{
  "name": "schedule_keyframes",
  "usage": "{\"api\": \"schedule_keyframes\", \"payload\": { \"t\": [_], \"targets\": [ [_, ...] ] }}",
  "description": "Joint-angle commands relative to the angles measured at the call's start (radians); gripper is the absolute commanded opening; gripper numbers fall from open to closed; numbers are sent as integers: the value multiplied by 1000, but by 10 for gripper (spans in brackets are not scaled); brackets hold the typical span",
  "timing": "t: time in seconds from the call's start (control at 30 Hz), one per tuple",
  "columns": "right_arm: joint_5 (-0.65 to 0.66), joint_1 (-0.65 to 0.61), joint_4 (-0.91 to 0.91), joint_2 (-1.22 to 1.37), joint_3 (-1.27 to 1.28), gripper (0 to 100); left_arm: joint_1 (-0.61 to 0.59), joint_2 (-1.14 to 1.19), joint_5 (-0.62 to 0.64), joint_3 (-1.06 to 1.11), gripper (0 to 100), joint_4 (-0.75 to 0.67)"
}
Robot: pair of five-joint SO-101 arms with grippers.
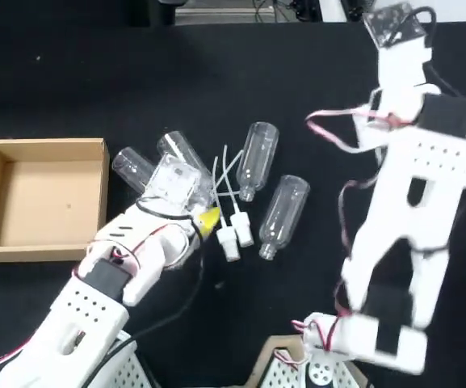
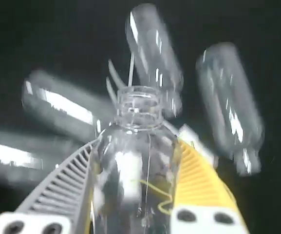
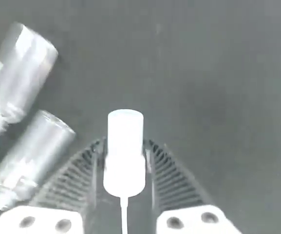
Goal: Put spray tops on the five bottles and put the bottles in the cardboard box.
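Note:
My left gripper (image 2: 139, 146) is shut on a clear bottle (image 2: 135, 180) with its open neck pointing away from the wrist. In the high view its yellow finger (image 1: 208, 220) sits among the lying bottles on the black table. Other clear bottles lie around it (image 1: 134, 168), (image 1: 180, 153), (image 1: 257, 158), (image 1: 283, 210). Two white spray tops (image 1: 234, 236) with thin tubes lie between them. My right gripper (image 3: 124, 146) is shut on a white spray top (image 3: 124, 151), held above the table to the right of two bottles (image 3: 30, 151).
An open cardboard box (image 1: 47, 145) stands at the left, close to the left arm's forearm (image 1: 128, 259). The right arm (image 1: 414, 210) is stretched out along the right side. Black table lies free at the back and between the arms.

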Motion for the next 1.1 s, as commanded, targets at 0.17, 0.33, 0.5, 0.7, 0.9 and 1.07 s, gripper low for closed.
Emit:
{"api": "schedule_keyframes", "payload": {
  "t": [0.17,0.33,0.5,0.7,0.9,1.07],
  "targets": [
    [-282,-293,-61,-282,-93,11,18,-23,9,199,30,-589],
    [-358,-425,-166,-302,-90,11,7,-23,6,334,30,-881],
    [-427,-543,-262,-308,-93,11,7,-15,5,435,30,-1149],
    [-500,-663,-358,-309,-96,11,7,-21,5,435,30,-1157],
    [-525,-750,-457,-337,-111,11,7,-21,5,435,30,-1157],
    [-519,-778,-474,-360,-111,11,7,-21,5,435,30,-1157]
  ]
}}
